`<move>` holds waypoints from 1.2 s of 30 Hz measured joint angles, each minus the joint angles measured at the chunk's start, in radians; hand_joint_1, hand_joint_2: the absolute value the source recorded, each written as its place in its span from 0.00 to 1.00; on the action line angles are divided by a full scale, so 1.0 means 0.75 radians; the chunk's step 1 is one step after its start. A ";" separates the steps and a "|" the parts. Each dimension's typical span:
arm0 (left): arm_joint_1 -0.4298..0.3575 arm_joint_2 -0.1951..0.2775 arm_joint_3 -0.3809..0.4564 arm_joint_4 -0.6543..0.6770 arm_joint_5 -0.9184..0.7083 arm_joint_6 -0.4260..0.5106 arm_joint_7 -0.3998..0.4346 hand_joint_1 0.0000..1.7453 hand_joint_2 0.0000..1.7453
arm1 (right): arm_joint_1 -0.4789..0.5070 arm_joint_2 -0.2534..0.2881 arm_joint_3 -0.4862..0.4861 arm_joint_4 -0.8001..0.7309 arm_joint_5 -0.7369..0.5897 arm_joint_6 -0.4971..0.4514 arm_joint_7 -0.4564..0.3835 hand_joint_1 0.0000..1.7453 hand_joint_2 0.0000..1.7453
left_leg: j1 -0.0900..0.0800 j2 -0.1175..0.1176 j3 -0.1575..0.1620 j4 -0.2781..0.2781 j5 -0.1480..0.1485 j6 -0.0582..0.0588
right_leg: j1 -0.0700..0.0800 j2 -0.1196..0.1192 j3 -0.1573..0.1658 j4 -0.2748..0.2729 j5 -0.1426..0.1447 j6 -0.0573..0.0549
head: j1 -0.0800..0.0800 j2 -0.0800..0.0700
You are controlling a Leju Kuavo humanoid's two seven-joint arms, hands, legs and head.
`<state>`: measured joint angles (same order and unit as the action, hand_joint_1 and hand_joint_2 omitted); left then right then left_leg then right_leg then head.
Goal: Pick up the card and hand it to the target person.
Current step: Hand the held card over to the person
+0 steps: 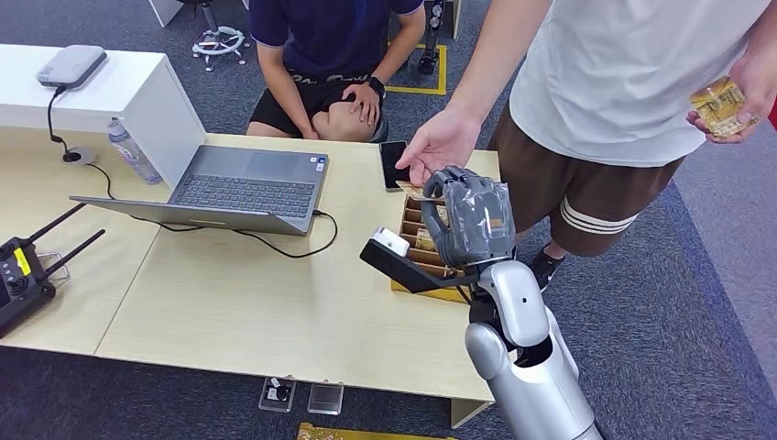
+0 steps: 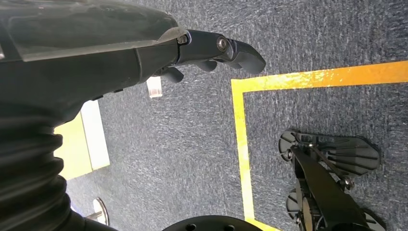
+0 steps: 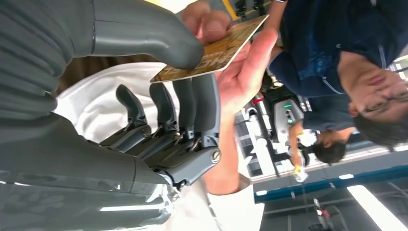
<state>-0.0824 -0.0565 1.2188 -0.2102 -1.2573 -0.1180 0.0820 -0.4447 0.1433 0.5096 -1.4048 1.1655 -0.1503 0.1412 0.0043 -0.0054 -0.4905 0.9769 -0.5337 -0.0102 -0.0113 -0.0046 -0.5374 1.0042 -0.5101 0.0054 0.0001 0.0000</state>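
Card point(image 3: 216, 50) pinched by right robot hand point(image 3: 159, 96) thumb and fingers, person's hand point(image 3: 240, 67) gripping its far end

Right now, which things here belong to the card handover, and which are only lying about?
Part of the job:
- card, pinched by the right hand
- person's hand, taking the card
- card box

Lying about:
- laptop
- phone
- water bottle
- remote controller

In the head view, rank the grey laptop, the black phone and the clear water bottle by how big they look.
1. Grey open laptop, largest.
2. Black phone.
3. Clear plastic water bottle. The phone and bottle look alike in size, so their order is unsure.
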 joint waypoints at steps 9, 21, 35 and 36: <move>-0.001 0.000 0.001 0.000 0.003 0.000 0.004 0.00 1.00 | -0.017 0.021 0.000 0.041 0.005 0.000 0.004 0.77 1.00 | 0.000 0.000 0.000 0.000 0.000 0.000 | 0.000 0.000 0.000 0.000 0.000 0.000 | -0.001 0.000; -0.001 0.000 0.002 0.000 0.015 0.002 0.023 0.00 1.00 | -0.035 0.040 0.000 0.083 0.010 0.002 0.004 0.00 1.00 | 0.000 0.000 0.000 0.000 0.000 0.000 | 0.000 0.000 0.000 0.000 0.000 0.000 | -0.001 0.000; 0.000 0.000 0.004 0.000 0.018 0.004 0.018 0.00 1.00 | -0.018 0.030 -0.016 0.050 -0.094 -0.090 -0.097 0.00 1.00 | 0.000 0.000 0.000 0.000 0.000 0.000 | 0.000 0.000 -0.001 0.000 0.000 0.000 | -0.001 0.000; 0.000 0.000 0.004 0.000 0.018 0.002 0.016 0.00 1.00 | -0.009 0.025 -0.027 0.027 -0.147 -0.107 -0.141 0.00 1.00 | 0.000 0.000 0.000 0.000 0.000 0.000 | 0.000 0.000 -0.001 0.000 0.000 0.000 | -0.001 0.000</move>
<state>-0.0826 -0.0565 1.2215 -0.2102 -1.2440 -0.1163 0.0940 -0.4514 0.1618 0.4890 -1.3842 1.0549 -0.2307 0.0352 0.0043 -0.0055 -0.4903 0.9770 -0.5337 -0.0102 -0.0113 -0.0047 -0.5378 1.0041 -0.5102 0.0053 -0.0006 0.0000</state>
